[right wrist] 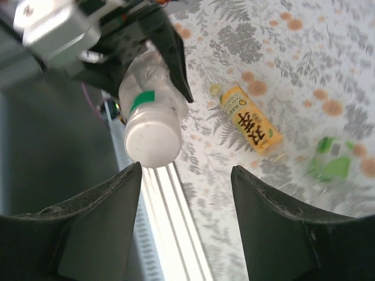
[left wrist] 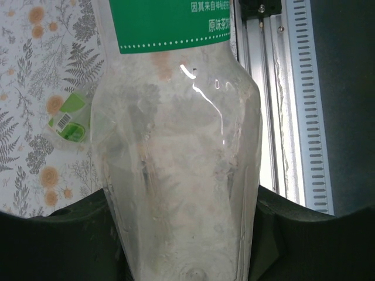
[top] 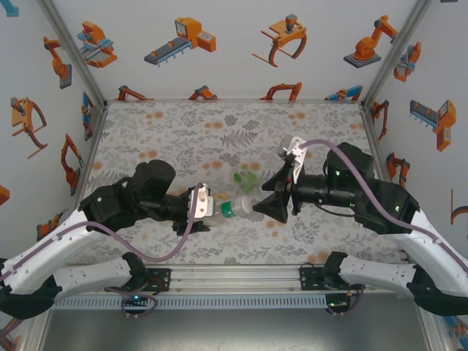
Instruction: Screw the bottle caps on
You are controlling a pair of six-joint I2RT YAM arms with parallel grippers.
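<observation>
You will find the clear bottle (top: 235,210) raised level with a whitish cap (right wrist: 153,139) on its mouth, the amber bottle (right wrist: 251,122) and green bottle (right wrist: 331,161) lying flat.

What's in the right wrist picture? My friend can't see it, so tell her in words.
The left gripper holds a clear bottle, its whitish round end pointing at the open, empty right gripper. Behind, an amber bottle and a blurry green bottle are on the flowery table.
</observation>
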